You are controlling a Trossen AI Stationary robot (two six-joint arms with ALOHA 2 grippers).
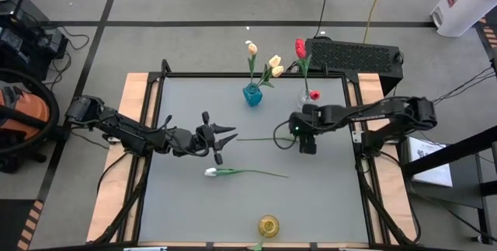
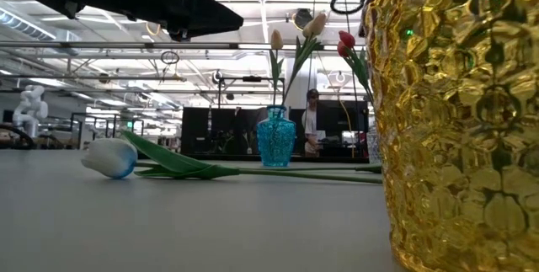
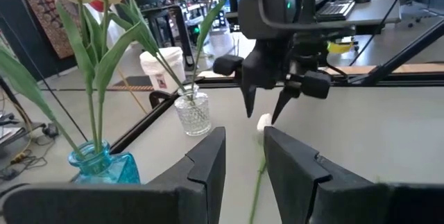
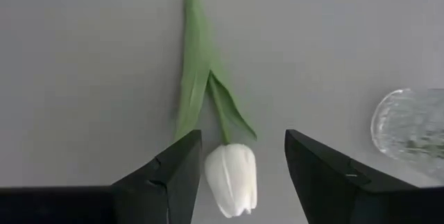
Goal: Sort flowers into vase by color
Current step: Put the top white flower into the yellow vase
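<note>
The grey counter (image 1: 194,212) carries everything, with both dark arms reaching in over it from the sides.

The left arm comes in from the left edge, and the left gripper (image 1: 223,136) hovers near the counter's middle with its fingers spread apart and nothing between them. In its wrist view it points along a green stem toward the other arm.

The right arm reaches in from the right edge. The right gripper (image 4: 241,165) points straight down with its fingers parted on either side of the bud of a white tulip (image 4: 232,177); the fingers are released and not touching the bud, which lies on the counter with its stem and leaves stretching away toward the middle. A second white tulip (image 1: 212,172) lies flat nearer the front, its stem running to the right, well apart from both grippers.

At the front edge stands a yellow glass vase (image 1: 269,224), which has no flowers in it. At the back, a blue vase (image 1: 252,94) holds the cream-yellow tulips (image 1: 273,65) upright. Just to its right, a clear glass vase (image 1: 305,99) holds the red tulips (image 1: 300,47), and it stands just beside the right gripper.
</note>
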